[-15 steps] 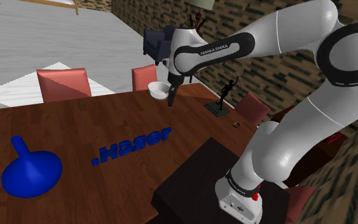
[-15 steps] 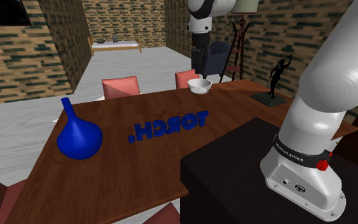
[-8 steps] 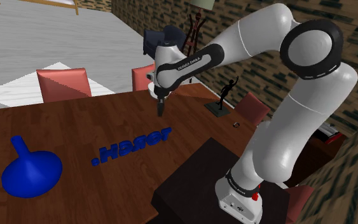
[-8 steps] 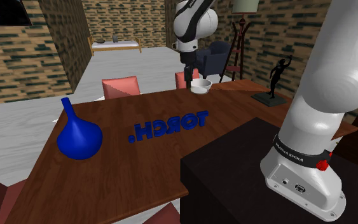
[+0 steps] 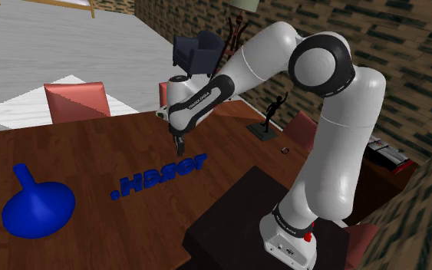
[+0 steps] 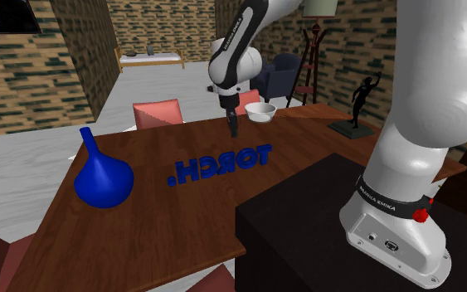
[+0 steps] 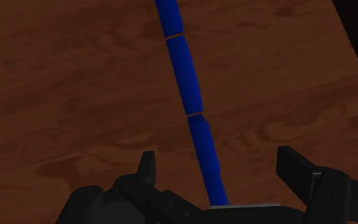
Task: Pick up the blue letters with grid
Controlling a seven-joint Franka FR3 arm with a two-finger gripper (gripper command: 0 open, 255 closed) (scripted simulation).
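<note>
Letters: the blue letters [image 5: 160, 175] are stood upright in a row near the middle of the brown table [image 5: 84, 146]. No grid pattern can be made out on them, possibly because of the viewing angle.
Gripper: the gripper [image 5: 179, 147] is spread wide, pointed down and hung over the table near the row's end on the white bowl's [image 6: 261, 109] side.
Contact: none is seen. In the wrist view the row runs between the fingers [image 7: 147, 167] untouched, and nothing is held.
Progress: the approach is judged largely made. Descent, closing and lifting are left.
Surroundings: a blue vase [image 5: 36, 205] is stood well apart, past the row's other end.
</note>
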